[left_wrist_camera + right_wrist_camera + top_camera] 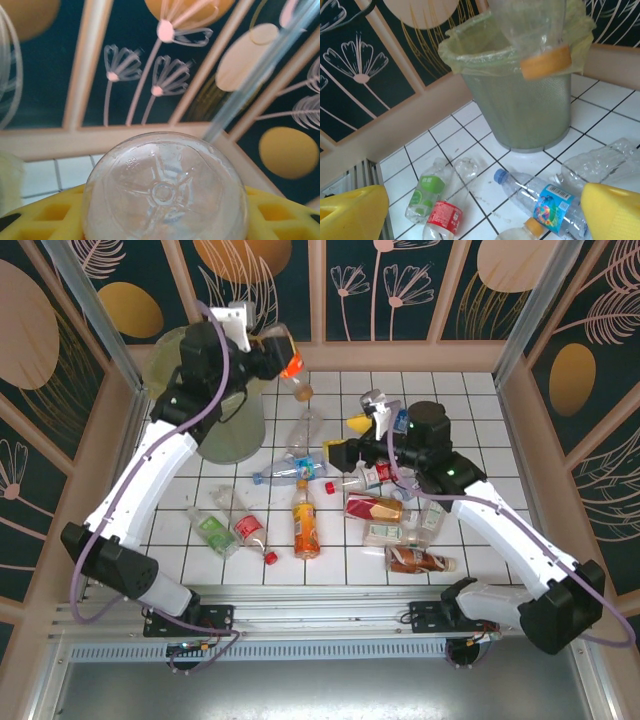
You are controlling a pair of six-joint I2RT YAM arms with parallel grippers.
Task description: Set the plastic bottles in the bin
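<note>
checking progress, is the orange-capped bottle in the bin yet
No, the orange-capped bottle hangs cap down in the left gripper, outside the bin.

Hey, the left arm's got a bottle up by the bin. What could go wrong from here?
1. The held bottle in the left gripper hangs to the right of the bin, cap over the tiles; released now, it would likely miss.
2. The left arm is raised above the bin's rim, so a low swing might tip it.
3. The open right gripper sits well above the loose bottles but could scatter them if lowered.
</note>
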